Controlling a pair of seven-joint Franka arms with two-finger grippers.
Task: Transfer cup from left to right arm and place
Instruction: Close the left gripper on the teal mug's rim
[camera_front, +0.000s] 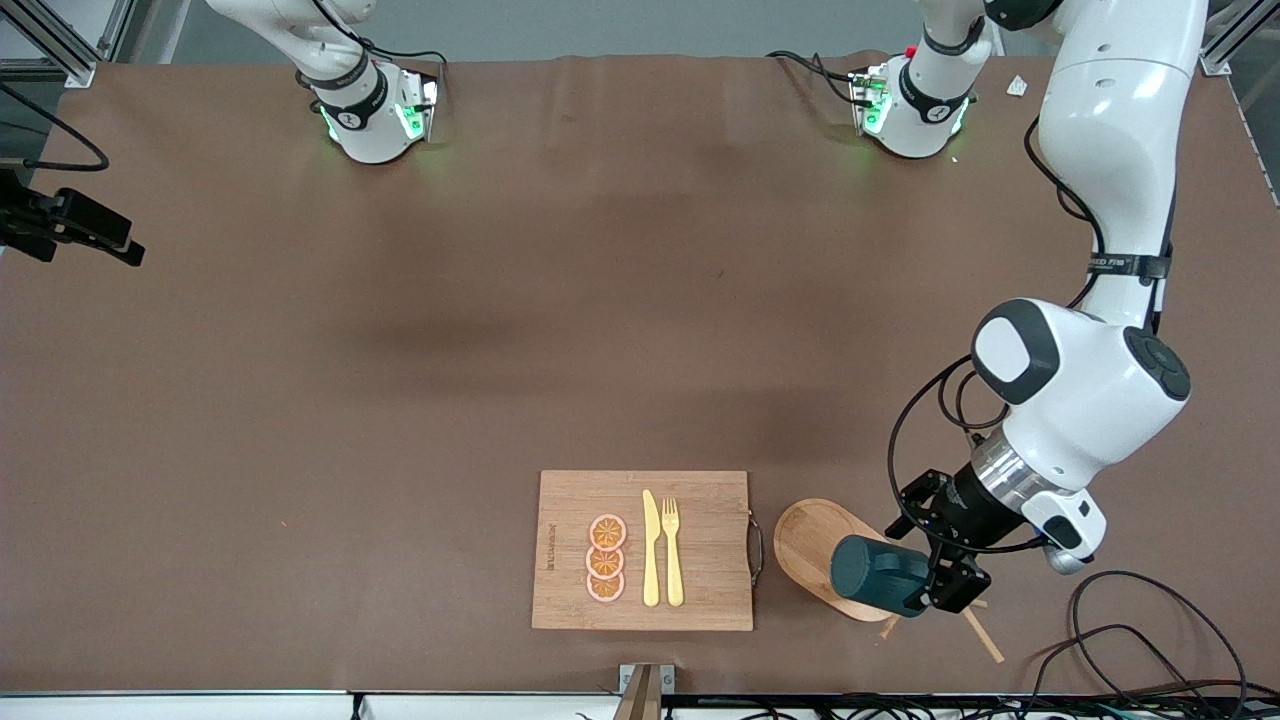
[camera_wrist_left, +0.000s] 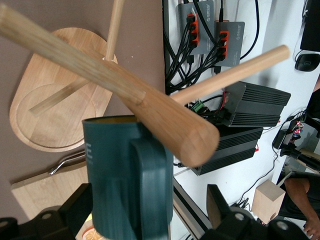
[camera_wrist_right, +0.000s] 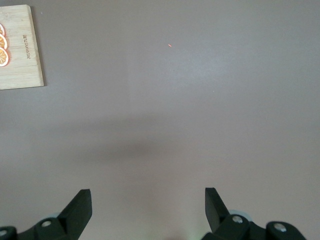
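The dark teal cup (camera_front: 878, 575) is tipped on its side over an oval wooden base (camera_front: 805, 535), at a wooden peg stand (camera_wrist_left: 150, 102). In the left wrist view the cup (camera_wrist_left: 127, 175) shows its handle toward the camera and a sliver of yellow rim. A thick peg ends just by the handle's top. My left gripper (camera_front: 918, 582) is open around the cup (camera_wrist_left: 149, 200). One finger is close against the cup's side and the other stands well apart. My right gripper (camera_wrist_right: 148, 195) is open and empty over bare brown table, at the left edge of the front view.
A bamboo cutting board (camera_front: 640, 550) with three orange slices (camera_front: 606, 558), a yellow knife (camera_front: 651, 548) and a fork (camera_front: 672, 550) lies beside the wooden base, toward the right arm's end. The table's front edge is close by. Cables (camera_front: 1150, 640) lie toward the left arm's end.
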